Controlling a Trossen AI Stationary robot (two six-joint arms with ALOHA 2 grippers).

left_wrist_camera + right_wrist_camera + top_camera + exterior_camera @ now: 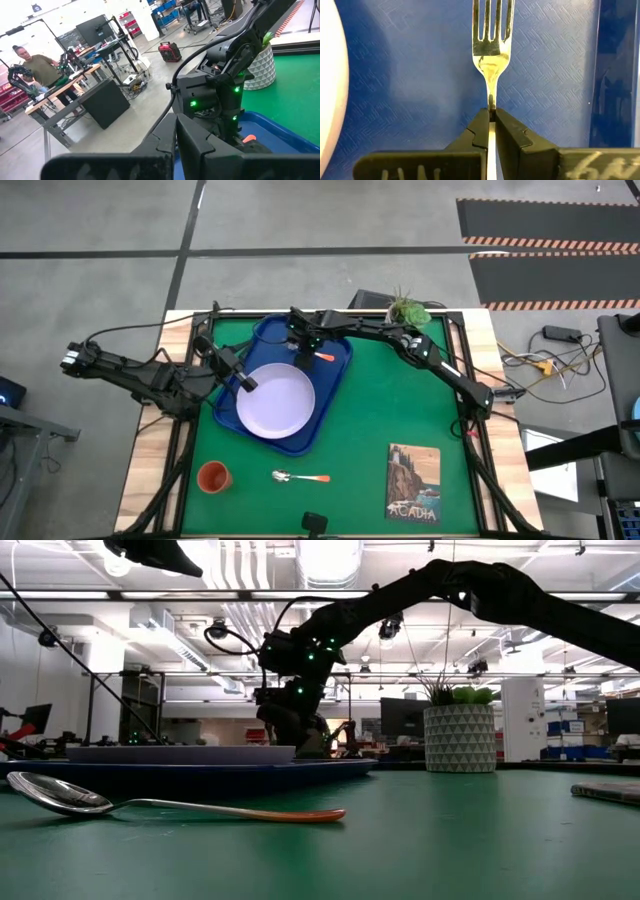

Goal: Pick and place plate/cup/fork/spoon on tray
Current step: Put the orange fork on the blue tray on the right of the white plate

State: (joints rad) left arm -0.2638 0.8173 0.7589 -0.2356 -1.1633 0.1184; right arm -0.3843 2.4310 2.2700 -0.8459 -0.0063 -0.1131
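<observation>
The blue tray (262,340) lies on the green mat with the pale plate (276,401) on it. My right gripper (304,350) is low over the tray's far part, shut on the fork (491,35), whose orange handle (322,358) sticks out toward the right. My left gripper (244,380) is shut and empty, raised above the plate's left edge. The orange-red cup (213,476) stands upright near the front left. The spoon (300,477) lies flat on the mat near the front edge. My right gripper pinches the fork's thin metal neck (491,102), just behind the tines, between its two fingertips (481,125). The fingers come from above, pointing down. The fork lies about level close over the tray floor (410,75); whether it rests on it, I cannot tell.
A potted plant (408,310) stands at the far right of the mat. A book (413,483) lies at the front right. The mat between the tray and the book is bare green. A person (40,70) stands at a bench beyond the table.
</observation>
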